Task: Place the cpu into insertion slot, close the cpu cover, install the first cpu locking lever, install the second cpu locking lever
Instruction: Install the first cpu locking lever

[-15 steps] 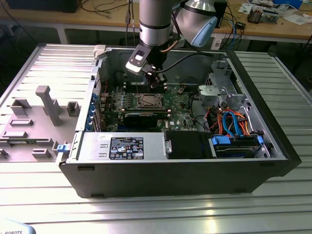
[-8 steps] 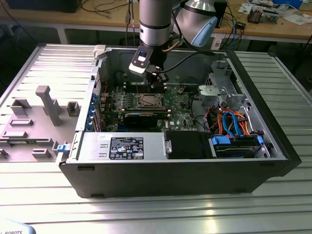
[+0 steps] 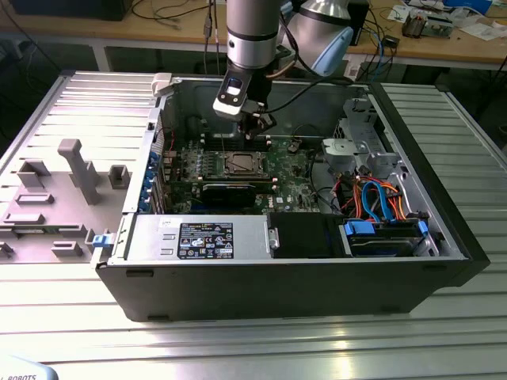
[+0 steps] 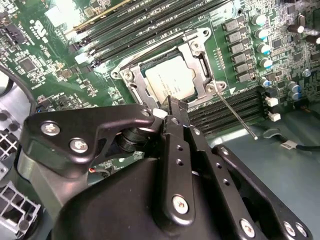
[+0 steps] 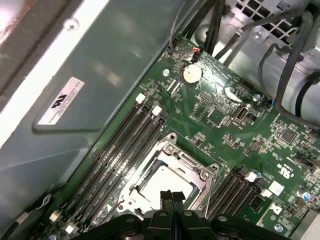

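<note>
Logged the hand (image 4: 172,102) pressed together, pinching nothing, poised at the edge of the insertion slot (image 4: 123,74); could not judge contact. Counted one cpu (image 4: 169,80), one cpu cover (image 4: 198,59), one thin lever (image 4: 239,116) angled out beside the slot. Lost the cpu's near edge behind the fingertips (image 5: 167,197) in both wrist views. Recorded the cpu as flat, square, silvery-grey, seated in the slot under the lowered cover, inside the open case (image 3: 277,281) on the tabletop (image 3: 238,348).
</note>
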